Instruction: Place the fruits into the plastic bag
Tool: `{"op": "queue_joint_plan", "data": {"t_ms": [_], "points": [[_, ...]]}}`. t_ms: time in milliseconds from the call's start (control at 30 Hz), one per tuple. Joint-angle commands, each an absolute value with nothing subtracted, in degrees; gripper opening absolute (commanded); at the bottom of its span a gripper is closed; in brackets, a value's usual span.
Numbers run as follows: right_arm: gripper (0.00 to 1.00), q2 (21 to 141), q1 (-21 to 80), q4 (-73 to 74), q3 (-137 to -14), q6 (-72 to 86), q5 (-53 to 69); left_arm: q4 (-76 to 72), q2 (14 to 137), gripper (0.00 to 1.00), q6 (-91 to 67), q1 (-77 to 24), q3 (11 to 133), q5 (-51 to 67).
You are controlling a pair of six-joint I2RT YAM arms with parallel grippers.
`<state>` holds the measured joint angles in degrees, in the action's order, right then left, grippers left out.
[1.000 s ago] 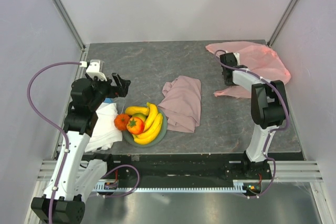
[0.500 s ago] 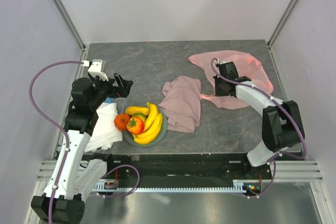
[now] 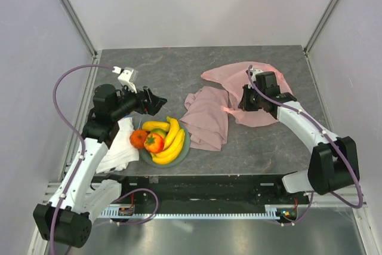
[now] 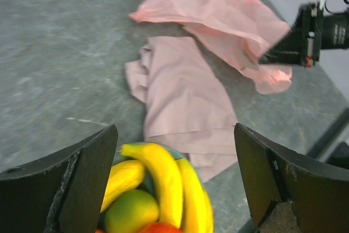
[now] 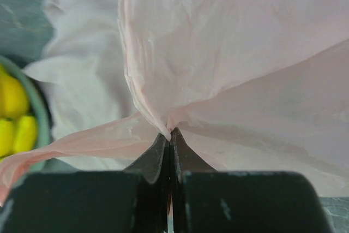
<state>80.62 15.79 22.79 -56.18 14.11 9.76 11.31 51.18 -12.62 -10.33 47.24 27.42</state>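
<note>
Bag point(image 5: 218, 53) pinched in right gripper point(image 5: 169, 133), filling its wrist view; left gripper point(image 4: 174, 130) spread wide.

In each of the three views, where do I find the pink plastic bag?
Top view: bag right of centre, pinched by the right gripper.
Left wrist view: bag upper right.
Right wrist view: bag fills most of the picture.
Shared landmark: the folded cloth beside it.

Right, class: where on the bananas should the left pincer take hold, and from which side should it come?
Probably the far end of the bananas, where the bunch narrows and pokes past the other fruit. Come down from above, left pincer across the curve: the red fruit crowds the middle's inner side, and the plate rim blocks a low approach.
</note>
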Motion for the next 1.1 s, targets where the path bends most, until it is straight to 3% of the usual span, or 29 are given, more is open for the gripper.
{"op": "queue_joint_plan", "data": {"t_ms": [0, 300, 767, 1067], "points": [[0.00, 75.4, 15.7, 19.0, -61.8, 17.7, 16.6, 3.5, 53.4, 0.94, -21.2, -13.3, 45.3, 34.7], [0.00, 65.2, 15.7, 4.8, -56.5, 26.1, 25.1, -12.7, 52.6, 0.94, -34.1, -22.4, 38.1, 27.3], [0.00, 56.3, 15.8, -9.4, -46.9, 33.3, 30.3, -38.4, 68.7, 0.96, -49.3, -30.2, 35.4, 21.0], [0.00, 53.9, 15.8, -9.7, -45.5, 33.7, 30.6, -48.8, 78.7, 0.99, -53.9, -32.3, 37.6, 14.7]]}}
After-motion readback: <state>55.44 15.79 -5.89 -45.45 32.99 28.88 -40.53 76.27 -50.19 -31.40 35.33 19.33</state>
